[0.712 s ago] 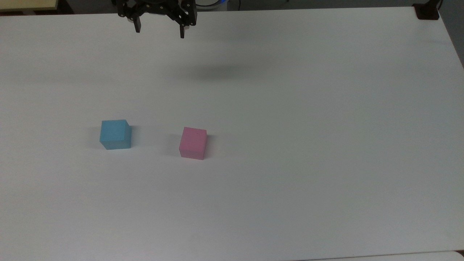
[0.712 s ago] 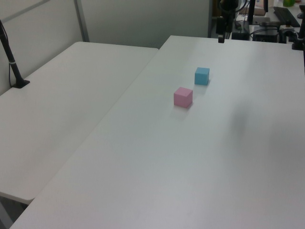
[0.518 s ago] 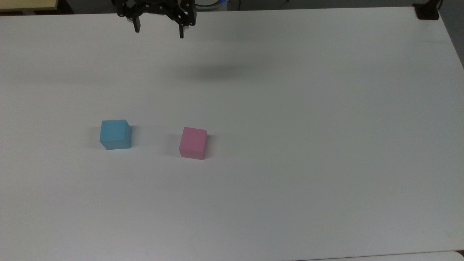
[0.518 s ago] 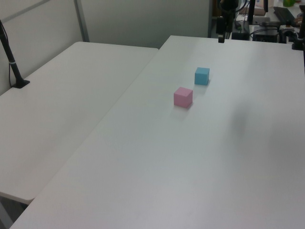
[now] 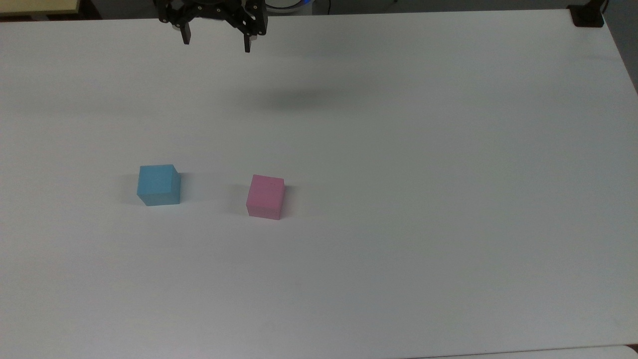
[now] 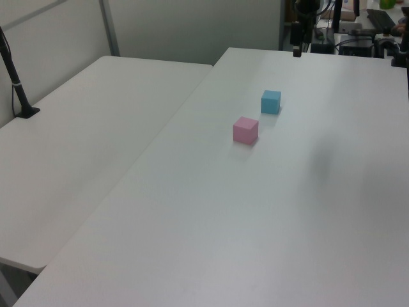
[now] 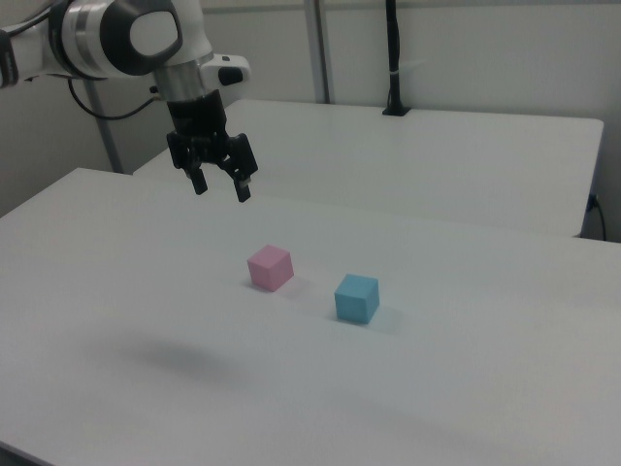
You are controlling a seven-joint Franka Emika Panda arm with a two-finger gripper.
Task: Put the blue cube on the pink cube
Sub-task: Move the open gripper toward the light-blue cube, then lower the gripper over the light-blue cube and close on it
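The blue cube (image 5: 158, 185) rests on the white table (image 5: 398, 199), left of the pink cube (image 5: 265, 196) in the top view; a clear gap separates them. Both appear again as the blue cube (image 6: 271, 102) and pink cube (image 6: 245, 130) in the left view, and as the blue cube (image 7: 357, 297) and pink cube (image 7: 270, 267) in the right view. My gripper (image 5: 216, 44) hangs high above the table near the top view's upper edge, open and holding nothing. In the right view the gripper (image 7: 222, 187) is up and to the left of the pink cube.
A second white table (image 6: 83, 128) adjoins on the left view's left, with a black post (image 6: 16, 80) clamped to it. A black clamp (image 5: 587, 15) sits at the top view's upper right corner. Equipment (image 6: 358, 32) crowds the far end in the left view.
The gripper is in practically the same place. The cubes have not moved.
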